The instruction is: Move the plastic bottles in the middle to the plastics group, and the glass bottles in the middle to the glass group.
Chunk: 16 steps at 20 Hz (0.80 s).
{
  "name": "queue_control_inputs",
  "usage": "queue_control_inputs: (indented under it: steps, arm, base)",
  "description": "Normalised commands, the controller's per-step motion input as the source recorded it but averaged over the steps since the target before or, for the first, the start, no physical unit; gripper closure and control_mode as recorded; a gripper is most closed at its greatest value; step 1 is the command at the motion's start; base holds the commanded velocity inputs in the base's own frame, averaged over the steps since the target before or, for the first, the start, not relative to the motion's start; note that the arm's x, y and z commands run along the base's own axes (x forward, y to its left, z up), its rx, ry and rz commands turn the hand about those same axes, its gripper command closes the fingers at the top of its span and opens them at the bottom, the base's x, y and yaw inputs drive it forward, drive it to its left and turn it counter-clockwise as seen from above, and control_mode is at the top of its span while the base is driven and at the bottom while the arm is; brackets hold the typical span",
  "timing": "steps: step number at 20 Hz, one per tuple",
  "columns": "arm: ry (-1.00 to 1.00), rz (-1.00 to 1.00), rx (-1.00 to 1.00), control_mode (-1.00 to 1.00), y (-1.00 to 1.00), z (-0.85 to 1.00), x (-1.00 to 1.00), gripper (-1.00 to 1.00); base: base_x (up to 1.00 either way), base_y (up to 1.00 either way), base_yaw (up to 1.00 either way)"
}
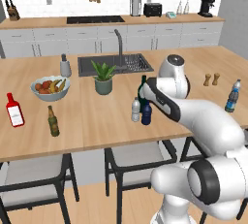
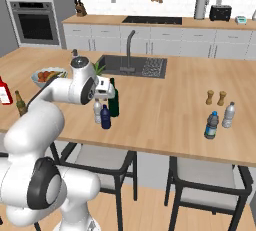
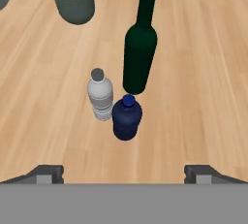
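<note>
Three bottles stand together mid-counter. The tall dark green glass bottle [image 3: 139, 56] [image 2: 114, 101] is at the back. In front of it are the clear greyish plastic bottle [image 3: 100, 96] [image 1: 136, 110] and the squat dark blue plastic bottle [image 3: 127, 118] [image 1: 146, 114]. My gripper [image 3: 123, 173] hovers above and just short of them, open and holding nothing. The glass group, a red flask [image 1: 14, 110] and an olive-brown bottle [image 1: 53, 121], stands far left. The plastics group's blue-capped water bottle [image 1: 233, 96] [image 2: 212, 125] stands far right.
A potted plant [image 1: 103, 77] stands just behind the three bottles, and a fruit bowl [image 1: 50, 87] lies to its left. The sink [image 1: 116, 64] is farther back. Two wooden shakers [image 2: 216, 97] and another clear bottle [image 2: 229, 115] stand near the water bottle. Chairs sit under the counter's front edge.
</note>
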Motion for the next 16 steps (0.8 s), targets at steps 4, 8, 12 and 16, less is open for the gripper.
queue_control_inputs:
  steps: [4, 8, 12, 16]
  arm:
    - [0.0, 0.0, 0.0, -1.0, 0.0, -0.14, 0.0, -1.0]
    - [0.0, 0.0, 0.0, -1.0, 0.0, -0.47, 0.0, -1.0]
    - [0.0, 0.0, 0.0, -1.0, 0.0, -0.56, 0.01, -1.0]
    - [0.0, 0.0, 0.0, -1.0, 0.0, -0.35, 0.13, -1.0]
  base:
    - [0.0, 0.0, 0.0]
    - [0.0, 0.0, 0.0]
    - [0.0, 0.0, 0.0]
    - [0.0, 0.0, 0.0]
